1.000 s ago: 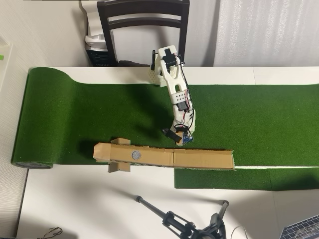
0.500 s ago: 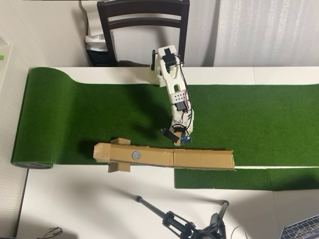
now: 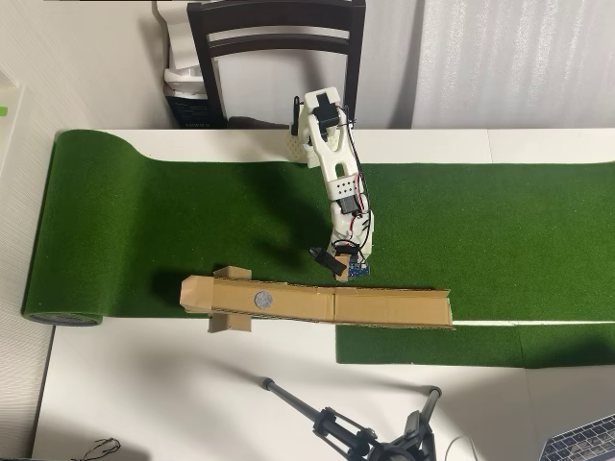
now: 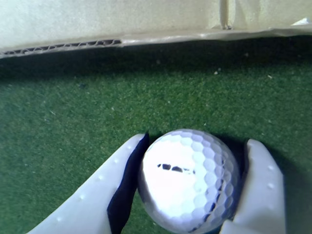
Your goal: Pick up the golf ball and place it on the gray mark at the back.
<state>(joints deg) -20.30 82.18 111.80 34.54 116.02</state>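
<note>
While the gripper (image 4: 187,214) is pinching the golf ball (image 4: 187,187) at bottom centre of the wrist view, fingers are flanking it, readying for the gray mark (image 3: 261,299), overhead lower-left.

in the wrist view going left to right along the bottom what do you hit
left finger → golf ball → right finger, all over the green turf, with the cardboard running across the top.

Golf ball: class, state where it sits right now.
In the wrist view the golf ball sits low and centre on the green turf, between the hand's two fingers, short of the cardboard edge.
</note>
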